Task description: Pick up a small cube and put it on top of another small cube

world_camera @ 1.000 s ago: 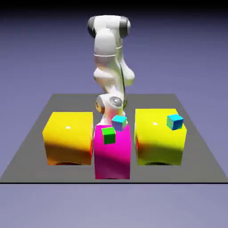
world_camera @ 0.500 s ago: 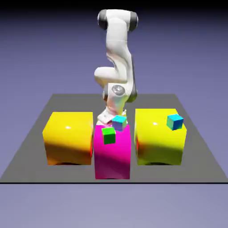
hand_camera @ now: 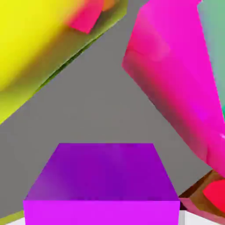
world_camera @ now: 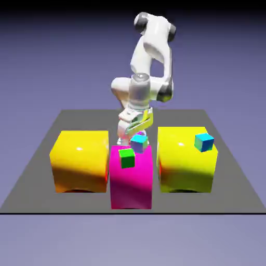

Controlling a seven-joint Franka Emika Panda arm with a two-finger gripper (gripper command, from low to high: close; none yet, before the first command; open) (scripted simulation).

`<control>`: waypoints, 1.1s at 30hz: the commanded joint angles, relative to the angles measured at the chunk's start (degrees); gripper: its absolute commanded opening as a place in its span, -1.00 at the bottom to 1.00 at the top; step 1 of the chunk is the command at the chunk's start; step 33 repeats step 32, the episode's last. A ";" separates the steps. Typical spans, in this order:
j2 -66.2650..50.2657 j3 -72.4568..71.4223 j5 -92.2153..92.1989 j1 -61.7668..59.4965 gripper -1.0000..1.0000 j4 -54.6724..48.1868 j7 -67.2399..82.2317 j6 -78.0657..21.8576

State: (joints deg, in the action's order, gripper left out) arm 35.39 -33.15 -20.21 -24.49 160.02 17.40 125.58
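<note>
So the pick looks done, with the gripper (hand_camera: 102,216) pinching a purple cube (hand_camera: 104,176), and stacking is left, probably onto the cyan-topped cube (world_camera: 138,143) near the magenta block's (world_camera: 131,182) far edge.

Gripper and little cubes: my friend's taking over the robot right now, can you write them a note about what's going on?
Gripper: shut on a purple cube. Can't tell if it's off the table.
Cyan-and-lavender cube: by the pink block's far edge, next to the green cube.
Blue cube: at the yellow block's edge, on the exterior view's right.
Done: purple cube gripped.
Left: get it on top of another small cube, probably the cyan-and-lavender one, then let go.
</note>
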 commanded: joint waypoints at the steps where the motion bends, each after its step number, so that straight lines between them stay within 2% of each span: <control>1: -0.10 1.93 0.98 2.08 -1.00 -1.64 -0.40 -1.23; 19: -17.93 38.96 33.63 39.05 -1.00 -22.68 -19.80 -14.93; 22: -16.94 43.40 34.05 45.26 -1.00 -28.61 -18.21 -21.89; 24: -16.91 43.52 34.05 45.42 -1.00 -28.77 -18.16 -22.08; 29: -19.17 44.86 35.32 44.60 -1.00 -20.56 -18.88 -11.54; 30: -19.17 44.86 35.32 44.60 1.00 -20.56 -18.88 -11.54; 33: -18.63 44.54 35.02 44.80 1.00 -22.50 -18.71 -14.03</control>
